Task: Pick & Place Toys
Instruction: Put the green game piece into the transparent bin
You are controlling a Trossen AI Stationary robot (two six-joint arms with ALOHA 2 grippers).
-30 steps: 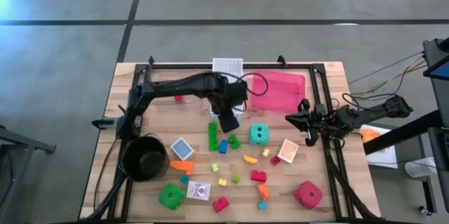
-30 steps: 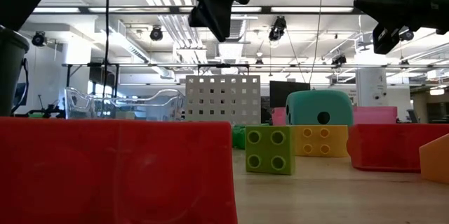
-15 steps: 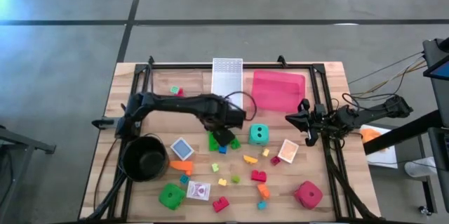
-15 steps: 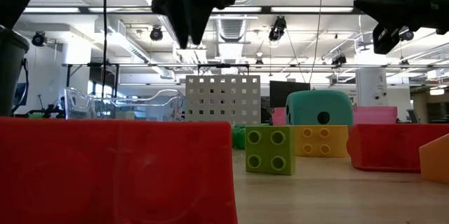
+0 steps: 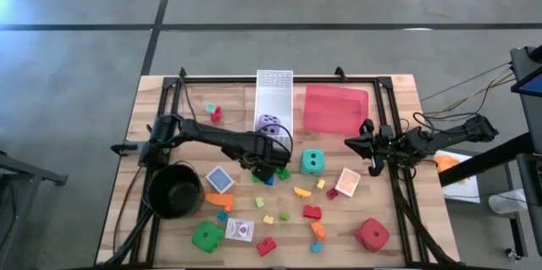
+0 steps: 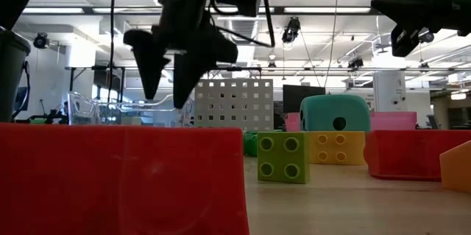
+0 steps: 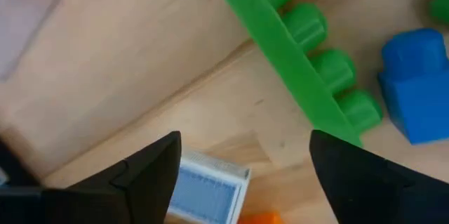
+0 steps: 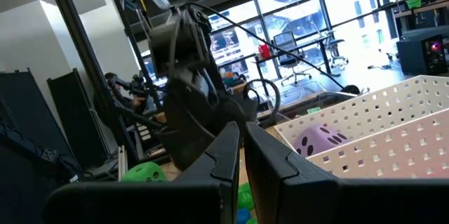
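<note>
High view: one die binned, most toys still out

High view, from frame left: black pot (image 5: 174, 191), then scattered toys. Left gripper (image 5: 265, 166) hangs at centre over the long green brick (image 7: 302, 48), jaws apart and empty. A purple die (image 5: 269, 123) lies in the white basket (image 5: 274, 84); teal die (image 5: 313, 162), green die (image 5: 206, 236), red die (image 5: 372, 234) and card packs remain on the counter (image 5: 398, 101). Right gripper (image 5: 351, 143) waits at right, jaws together.
</note>
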